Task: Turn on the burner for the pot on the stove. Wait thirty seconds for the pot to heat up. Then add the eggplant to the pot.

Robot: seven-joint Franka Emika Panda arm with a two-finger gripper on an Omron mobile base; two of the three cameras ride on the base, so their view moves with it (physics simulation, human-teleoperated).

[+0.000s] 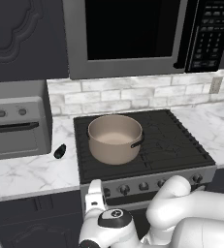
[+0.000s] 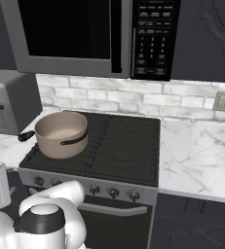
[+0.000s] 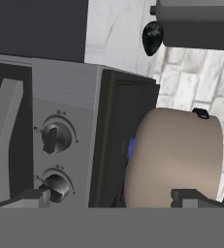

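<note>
**Burner lit, eggplant not yet added**

My gripper (image 3: 108, 197) hangs open and empty before the stove (image 1: 147, 183) front. A blue glow shows under the pot (image 1: 114, 138), so heating seems begun. The eggplant (image 1: 59, 151) lies on the counter (image 1: 31, 174) left, still to add.

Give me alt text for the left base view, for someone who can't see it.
A tan pot sits on the front left of a black stove, under a microwave. A small dark eggplant lies on the marble counter between stove and toaster oven.
</note>
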